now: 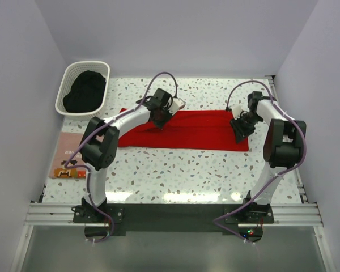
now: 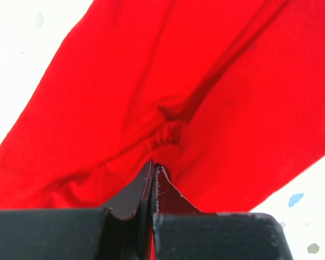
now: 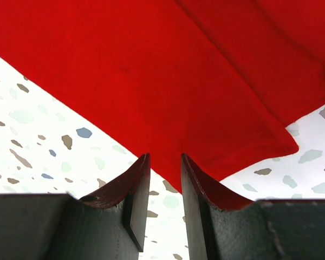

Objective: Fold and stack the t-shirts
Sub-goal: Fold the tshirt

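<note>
The red t-shirt (image 1: pixel 187 129) lies folded into a long strip across the middle of the table. My left gripper (image 1: pixel 160 126) is down on its left part. In the left wrist view the jaws (image 2: pixel 153 165) are shut and the red cloth (image 2: pixel 168 132) is puckered at their tips. My right gripper (image 1: pixel 239 136) is at the strip's near right corner. In the right wrist view it (image 3: pixel 165 157) is open a little, with the red shirt's edge (image 3: pixel 206 135) just ahead of the gap. The pink t-shirt (image 1: pixel 68 148) lies folded at the table's left edge.
A white basket (image 1: pixel 68 76) holding dark cloth (image 1: pixel 86 92) stands at the back left. A small colourful printed patch (image 1: pixel 68 173) shows at the pink shirt's near end. The speckled tabletop (image 1: pixel 175 170) runs in front of the red strip, with walls close on both sides.
</note>
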You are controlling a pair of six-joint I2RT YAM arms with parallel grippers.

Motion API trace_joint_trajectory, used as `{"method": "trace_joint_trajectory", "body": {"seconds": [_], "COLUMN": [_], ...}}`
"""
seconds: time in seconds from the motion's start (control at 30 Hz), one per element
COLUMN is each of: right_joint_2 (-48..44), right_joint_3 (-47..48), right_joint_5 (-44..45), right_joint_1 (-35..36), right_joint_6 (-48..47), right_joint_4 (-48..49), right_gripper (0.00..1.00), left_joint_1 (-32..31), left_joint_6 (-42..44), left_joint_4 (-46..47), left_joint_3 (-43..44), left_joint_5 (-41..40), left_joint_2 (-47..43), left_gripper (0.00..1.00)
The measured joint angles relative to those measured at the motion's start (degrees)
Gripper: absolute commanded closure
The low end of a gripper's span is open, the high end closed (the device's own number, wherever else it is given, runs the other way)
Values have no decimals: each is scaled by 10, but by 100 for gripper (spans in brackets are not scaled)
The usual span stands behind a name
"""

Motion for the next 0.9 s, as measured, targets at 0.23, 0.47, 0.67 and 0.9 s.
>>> {"method": "trace_joint_trajectory", "body": {"seconds": [0.23,0.47,0.67,0.9], "right_joint_2": [0,0,0,0], "right_joint_3": [-1,-2,-2,-2], "right_joint_5": [0,0,0,0], "right_joint_1": [0,0,0,0], "right_joint_6": [-1,-1,-1,-1], "right_joint_4": [2,2,2,2], "right_gripper": [67,67,66,66], "left_joint_1": [0,0,2,16], "left_joint_6": [-5,-15,-30,-64], "left_joint_4": [-2,7,26,52], "left_joint_3": [22,26,26,37], "left_joint_5": [18,24,17,-2], "left_joint_2": [30,30,30,31], "left_gripper": [100,97,99,98]}}
